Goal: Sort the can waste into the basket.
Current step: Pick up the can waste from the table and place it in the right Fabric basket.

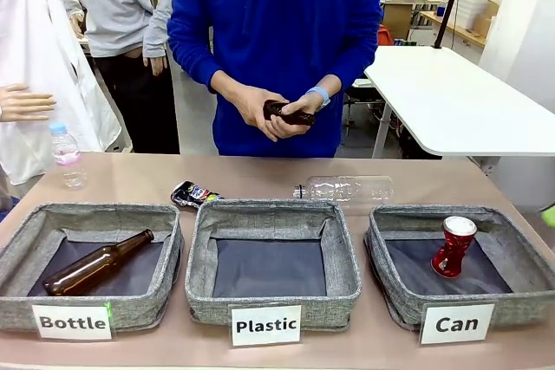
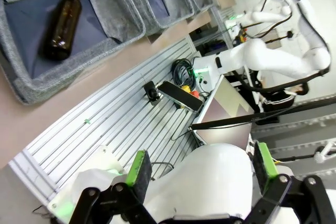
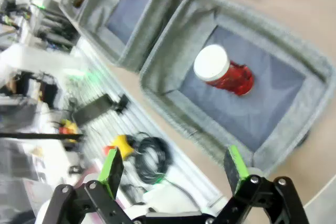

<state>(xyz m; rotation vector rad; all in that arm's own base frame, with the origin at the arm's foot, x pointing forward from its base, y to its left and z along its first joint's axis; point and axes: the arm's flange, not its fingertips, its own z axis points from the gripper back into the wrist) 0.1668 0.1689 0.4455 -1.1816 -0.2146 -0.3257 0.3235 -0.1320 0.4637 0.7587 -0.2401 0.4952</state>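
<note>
Red can point(image 1: 454, 247) upright in basket point(image 1: 520, 308); blk can point(image 1: 192, 193) outside.

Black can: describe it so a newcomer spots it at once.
On the table, find the Bottle basket and Plastic basket. Behind the gap between them lies the black can. It is flattened with colourful print, unlike the standing red can in the Can basket.

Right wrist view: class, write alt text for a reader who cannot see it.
A crushed red can with a silver top sits inside a grey fabric basket, seen from above. The robot's right hand, open and empty, rises from the bottom edge.
</note>
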